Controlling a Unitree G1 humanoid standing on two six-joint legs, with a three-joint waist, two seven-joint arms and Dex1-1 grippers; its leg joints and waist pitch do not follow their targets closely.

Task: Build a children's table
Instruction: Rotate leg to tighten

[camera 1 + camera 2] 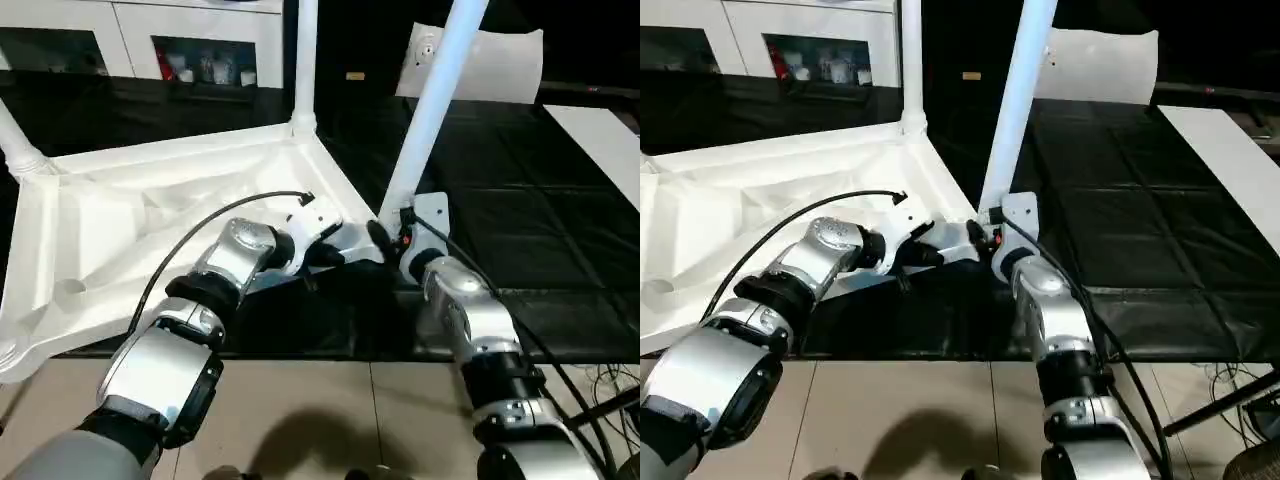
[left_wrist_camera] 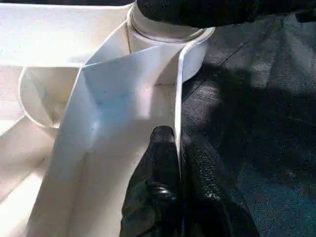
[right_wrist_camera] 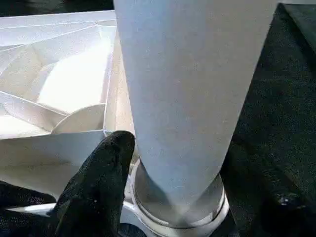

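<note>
The white table top (image 1: 150,210) lies upside down on the black mat, its ribbed underside facing up. One leg (image 1: 305,60) stands in the far corner socket and another (image 1: 15,140) at the left corner. A third leg (image 1: 432,110) rises tilted from the near right corner socket (image 3: 177,217). My right gripper (image 1: 392,232) is shut on this leg's base, one black finger (image 3: 98,182) on each side of it. My left gripper (image 2: 178,163) is shut on the table's thin rim wall (image 2: 178,98), just beside that socket.
A white cabinet with glass doors (image 1: 200,40) stands at the back. A flat white panel with a small round fitting (image 1: 490,65) leans at the back right. The black mat (image 1: 520,200) spreads to the right, with a white surface (image 1: 600,130) beyond it. Cables (image 1: 600,380) trail at the lower right.
</note>
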